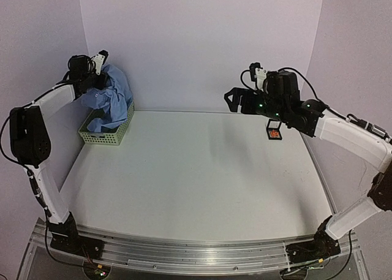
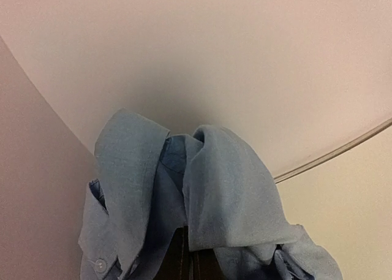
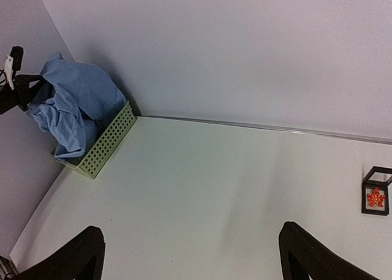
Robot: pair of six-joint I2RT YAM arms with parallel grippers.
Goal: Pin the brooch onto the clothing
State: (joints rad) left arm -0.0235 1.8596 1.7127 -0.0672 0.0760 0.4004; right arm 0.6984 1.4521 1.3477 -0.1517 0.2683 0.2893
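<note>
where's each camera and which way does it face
Top external: above and behind the bases, looking down at the table; both arms show.
Left wrist: on left gripper, facing the wall; held shirt nearly hides its jaws.
Right wrist: on open right gripper, facing across the table to the basket; both fingers show.
Shared: top and right wrist both show brooch, shirt, basket.

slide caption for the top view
Left gripper holds the shirt hanging into the basket; right gripper open near the brooch.
</note>
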